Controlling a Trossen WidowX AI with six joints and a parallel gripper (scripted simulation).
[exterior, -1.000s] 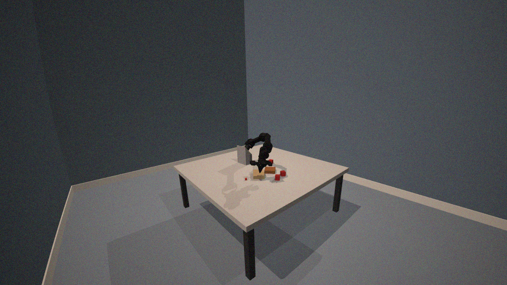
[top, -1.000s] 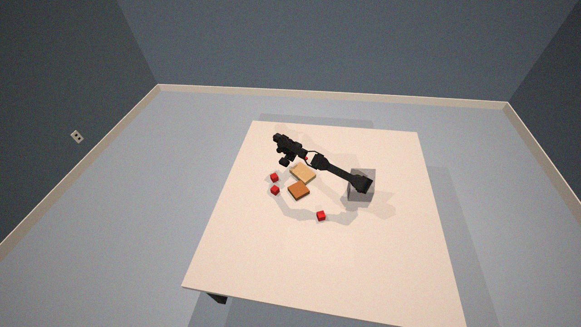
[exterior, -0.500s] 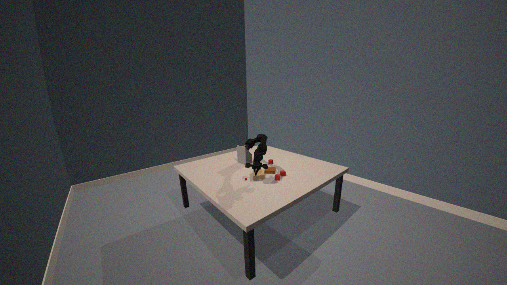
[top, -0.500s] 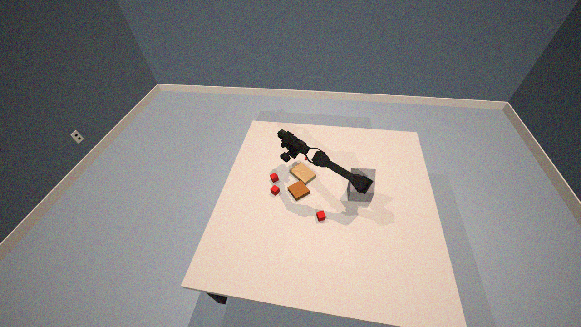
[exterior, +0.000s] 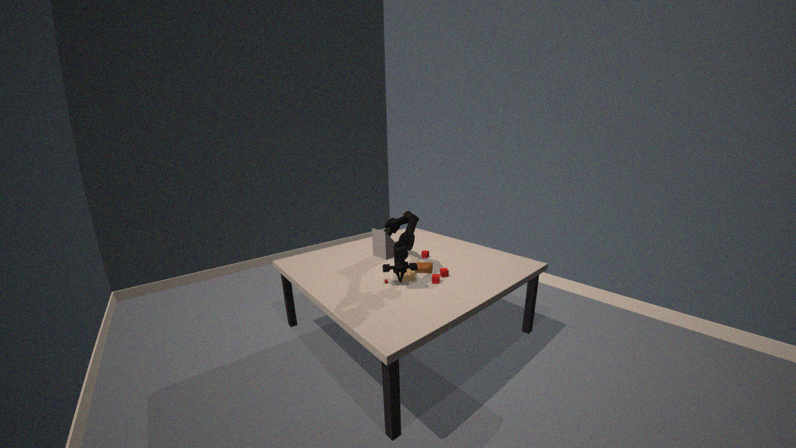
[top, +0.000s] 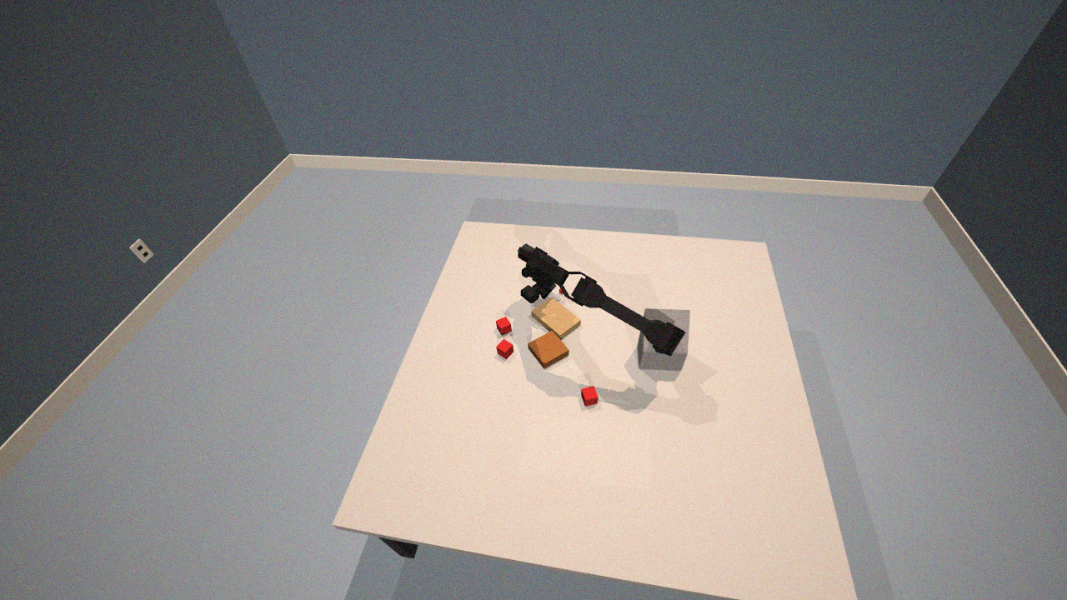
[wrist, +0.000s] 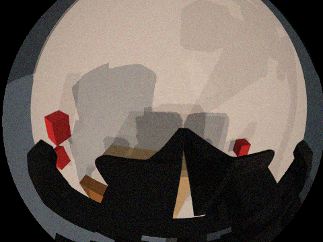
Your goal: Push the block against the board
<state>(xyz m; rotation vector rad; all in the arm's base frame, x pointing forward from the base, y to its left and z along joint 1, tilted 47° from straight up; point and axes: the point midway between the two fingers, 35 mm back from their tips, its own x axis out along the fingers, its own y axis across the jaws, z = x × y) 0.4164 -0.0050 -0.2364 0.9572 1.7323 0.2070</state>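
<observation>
The empty, fully closed hand (top: 532, 295) (exterior: 400, 282) (wrist: 182, 132) is held near the light wooden board (top: 556, 317) (exterior: 410, 276) (wrist: 131, 152), beside the orange-brown block (top: 548, 348) (exterior: 424, 267) (wrist: 94, 188).

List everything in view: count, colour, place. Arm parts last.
board: one, tan, flat on table
square block: one, orange-brown, beside board; contact unclear
larger cubes: three, red, on table; two near each other, one apart
small cube: one, red, near board
table: one, pale top, dark legs, mid-room
walls: three visible, blue-grey, around
floor: one, grey-blue, below table
skirting: uncounted, cream, wall foot
outlet: one, pale, left wall in top view
pedestal: one, grey, under arm base
arm: one, black, over table
gripper: one, black, shut, by board
</observation>
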